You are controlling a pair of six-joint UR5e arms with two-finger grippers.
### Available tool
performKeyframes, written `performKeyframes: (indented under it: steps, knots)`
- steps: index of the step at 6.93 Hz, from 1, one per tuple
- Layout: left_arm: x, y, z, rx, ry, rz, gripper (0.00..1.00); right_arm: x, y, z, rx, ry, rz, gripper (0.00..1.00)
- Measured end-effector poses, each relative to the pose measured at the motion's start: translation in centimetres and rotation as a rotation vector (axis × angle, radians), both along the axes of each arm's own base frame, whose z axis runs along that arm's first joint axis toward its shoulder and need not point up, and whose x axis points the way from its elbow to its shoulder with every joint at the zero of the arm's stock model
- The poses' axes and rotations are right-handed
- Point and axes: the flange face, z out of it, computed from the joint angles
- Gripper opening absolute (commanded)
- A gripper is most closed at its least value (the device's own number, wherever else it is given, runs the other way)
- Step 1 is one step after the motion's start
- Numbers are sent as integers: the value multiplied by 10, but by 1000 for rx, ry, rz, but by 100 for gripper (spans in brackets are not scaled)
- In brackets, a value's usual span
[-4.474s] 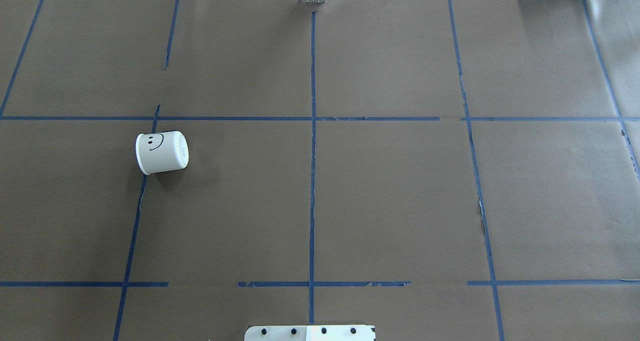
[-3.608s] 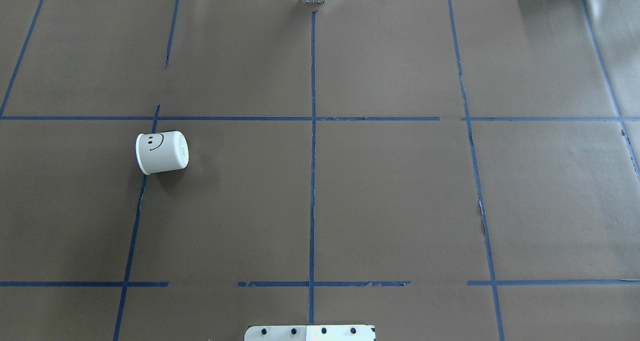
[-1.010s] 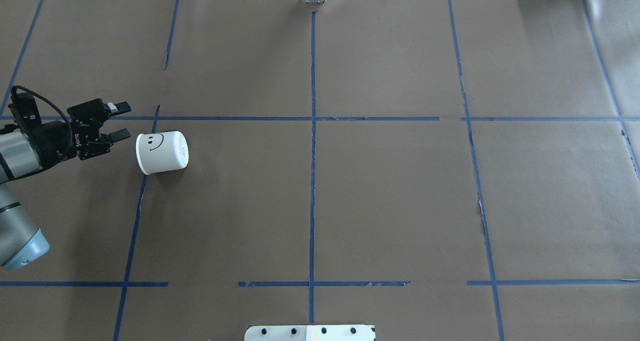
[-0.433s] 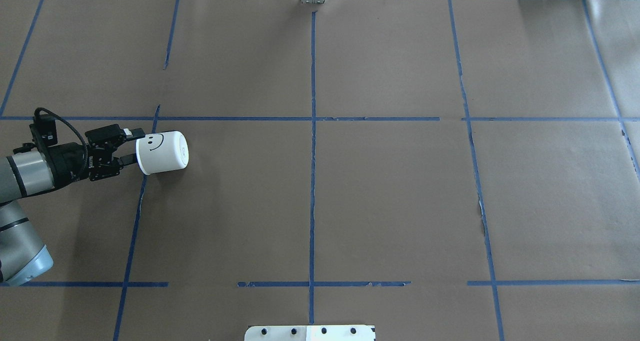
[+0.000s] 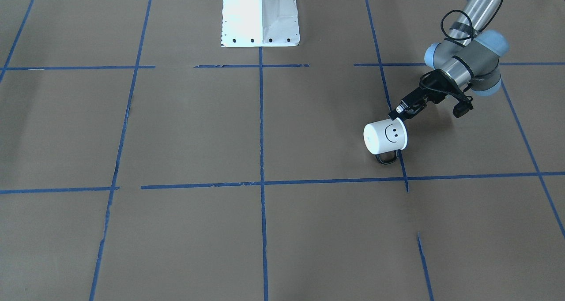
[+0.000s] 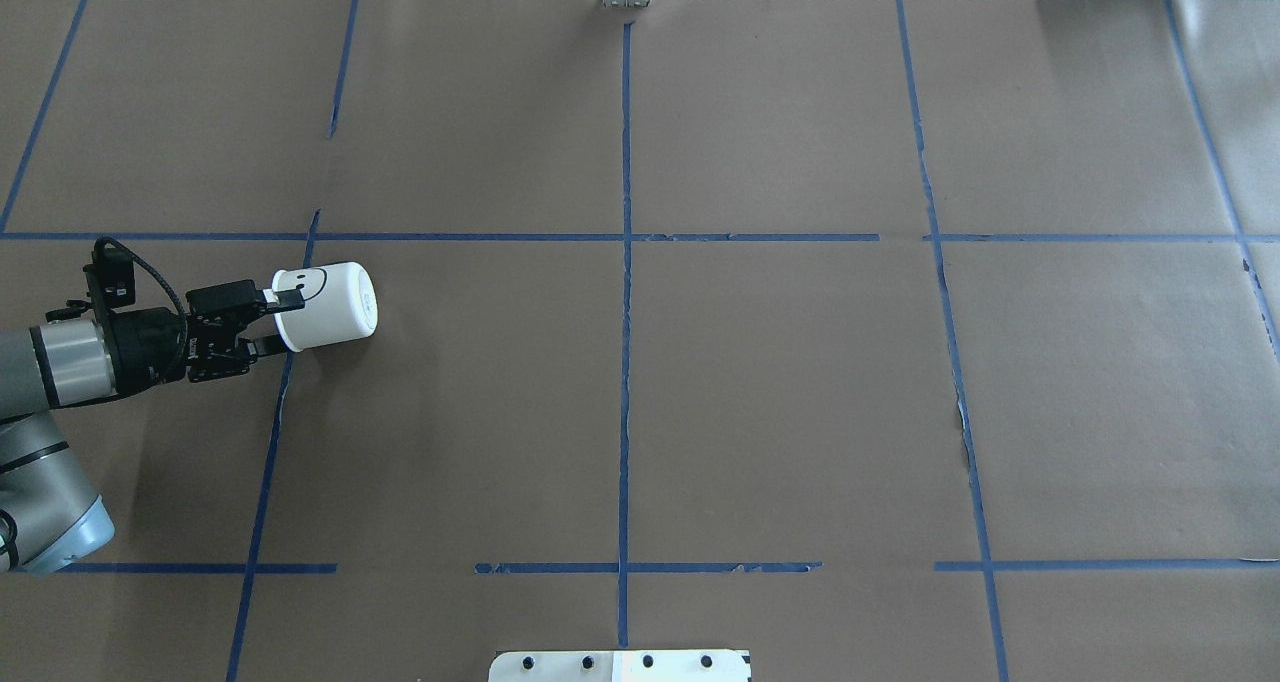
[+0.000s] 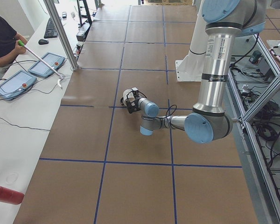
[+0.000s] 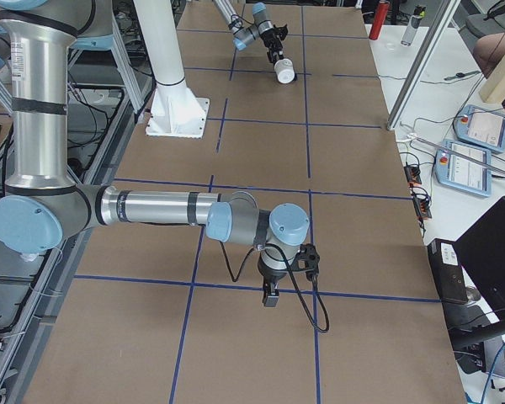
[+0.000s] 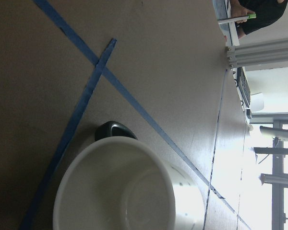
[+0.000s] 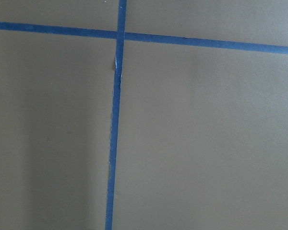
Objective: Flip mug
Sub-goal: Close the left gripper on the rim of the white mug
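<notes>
The mug [image 6: 330,307] lay on its side on the table [image 6: 780,382], in the robot's left half, across a line of blue tape [image 6: 262,462] beside a crossing of lines. Its mouth faced the left gripper [image 6: 279,322] and its bottom faced the table's middle. The smiley [image 5: 391,133] looked up. The black handle [image 5: 386,158] sat low on the side away from the robot, down on the paper. The left gripper reached in low, jaws apart and nothing clamped. One finger [image 6: 288,300] lay over the rim on the mug's upper wall and the other ended at the rim; whether that one was inside the mouth could not be told. The left wrist camera looked straight into the mug's white hollow. The right gripper [image 8: 270,296] pointed down over the paper near another tape crossing, well apart from the mug. Whether it was released or clenched could not be told.
</notes>
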Motion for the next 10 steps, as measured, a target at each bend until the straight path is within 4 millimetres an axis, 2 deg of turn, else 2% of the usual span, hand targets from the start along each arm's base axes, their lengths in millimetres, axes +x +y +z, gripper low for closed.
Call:
performKeyframes:
  steps: [3,6,7,8,9,10]
  knots:
    - [-5,-12,12,63,87,-79,99,0,0,1,-1,0,0,100]
    - [2,-30,8,59,115,-157,98,0,0,0,-1,0,0,100]
    - [10,-37,5,60,118,-160,85,0,0,0,0,0,0,100]
    - [13,-40,3,60,119,-161,15,0,0,0,-1,0,0,100]
    - [15,-42,2,60,121,-161,0,0,0,0,-1,0,0,100]
    - [16,-42,1,60,122,-160,0,0,0,0,0,0,0,100]
